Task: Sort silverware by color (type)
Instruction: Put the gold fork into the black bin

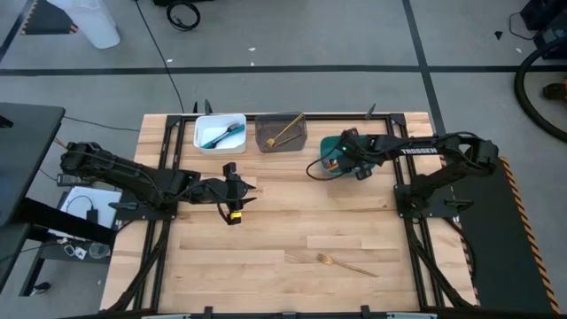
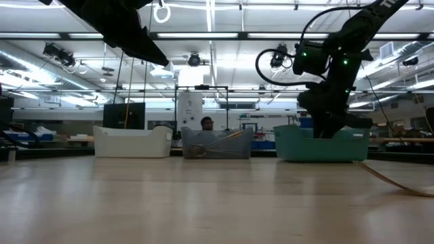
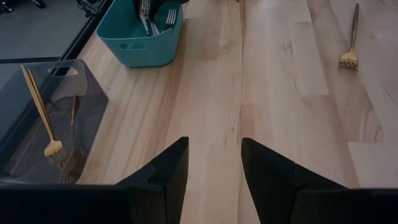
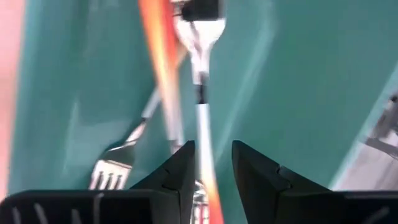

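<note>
My right gripper (image 1: 339,165) hangs over the teal bin (image 1: 330,147), fingers pointing down into it (image 4: 213,163) and open by a narrow gap. An orange-handled fork (image 4: 163,74) runs blurred through that gap, and another fork's metal tines (image 4: 111,174) lie on the bin floor. My left gripper (image 1: 232,211) is open (image 3: 214,168) above bare table, left of centre. A blue-handled fork (image 1: 223,136) lies in the white bin (image 1: 202,123). A golden fork (image 1: 285,131) leans in the grey bin (image 1: 262,142). Another golden fork (image 1: 345,263) lies flat on the table near the near edge. My right gripper comes from above into the teal bin, with the orange fork's handle (image 4: 208,186) between its fingers. The handle is blurred and narrower than the gap, so I cannot tell whether a finger touches it.
The three bins stand in a row along the far edge, seen in the low view as white (image 2: 132,142), grey (image 2: 217,144) and teal (image 2: 322,146). The middle and near part of the wooden table (image 1: 266,266) is open boards. A person (image 2: 207,123) sits far behind the table.
</note>
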